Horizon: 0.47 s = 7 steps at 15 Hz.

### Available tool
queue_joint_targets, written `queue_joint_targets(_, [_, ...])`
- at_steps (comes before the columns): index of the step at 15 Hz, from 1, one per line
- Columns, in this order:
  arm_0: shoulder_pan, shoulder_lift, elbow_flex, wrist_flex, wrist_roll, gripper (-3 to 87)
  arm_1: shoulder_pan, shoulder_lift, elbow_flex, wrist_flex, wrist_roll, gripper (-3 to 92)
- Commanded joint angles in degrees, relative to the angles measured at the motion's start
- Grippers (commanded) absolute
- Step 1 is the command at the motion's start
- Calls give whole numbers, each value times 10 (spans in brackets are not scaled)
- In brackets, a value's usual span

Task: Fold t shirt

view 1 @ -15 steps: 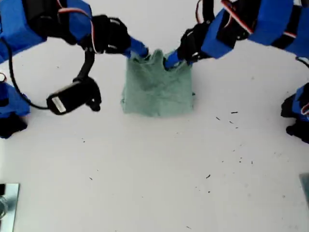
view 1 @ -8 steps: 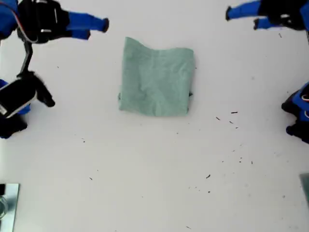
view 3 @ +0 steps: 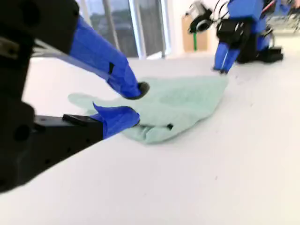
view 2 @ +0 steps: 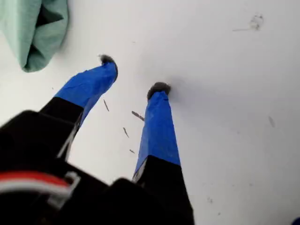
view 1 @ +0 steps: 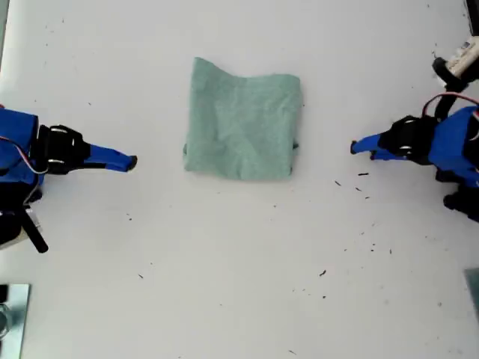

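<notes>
Bench (view 1: 239, 262) white, seen from above in the exterior view. T shirt (view 1: 243, 127) is laid flat on it, folded to a rough, wrinkled square, between the two tools and apart from both.

First tool (view 1: 353, 147) is set low over the bench, tips pointed toward the shirt. Its wrist view shows the tool (view 2: 134, 74) moderately wide, with nothing between the tips. Only a folded corner of the shirt (view 2: 33, 33) is caught there, off to one side of the tool and cut by the frame. Dark specks (view 2: 137, 116) are scattered on the bench under and beside this tool, also seen from outside (view 1: 363, 174).

Second tool (view 1: 131, 161) is pointed at the shirt from the opposite side. Its wrist view shows it (view 3: 137, 103) narrowly parted and empty. The shirt (view 3: 183, 101) lies just ahead of its tips, and the first arm (view 3: 234, 37) stands beyond the shirt's far edge. Nothing is found between either tool and the cloth.

A metal piece (view 1: 11, 314) at the exterior view's lower left corner is cut off and cannot be identified. The second wrist view is blurred, with windows (view 3: 136, 23) behind.
</notes>
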Motion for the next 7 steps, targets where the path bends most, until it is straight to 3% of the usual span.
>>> queue_joint_targets(1, [-4,25,4,18,82,115,58,18,30,-4,-288,155])
queue_joint_targets(2, [-6,25,10,18,82,113,69,18,30,-4,-322,151])
queue_joint_targets(7, [-6,25,14,18,80,113,69,18,30,-4,-323,147])
